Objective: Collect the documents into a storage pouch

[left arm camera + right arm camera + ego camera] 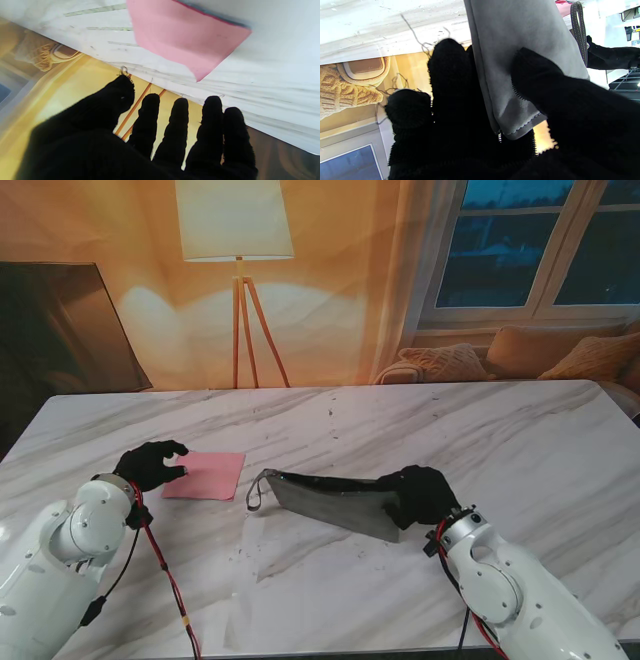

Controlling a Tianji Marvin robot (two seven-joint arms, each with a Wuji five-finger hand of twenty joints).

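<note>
1 grey pouch runs left-right, strap leftward, pinched by right hand; left hand spread, empty.

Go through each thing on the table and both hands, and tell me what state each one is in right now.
pink document: lying flat on the table, not held.
grey pouch: one end raised by the right hand, strap end resting on the table; its opening is visible along the top edge.
left hand: open, fingers spread, at the document's edge.
right hand: shut on the pouch's end, thumb opposite fingers.
floor lamp: lit.
</note>
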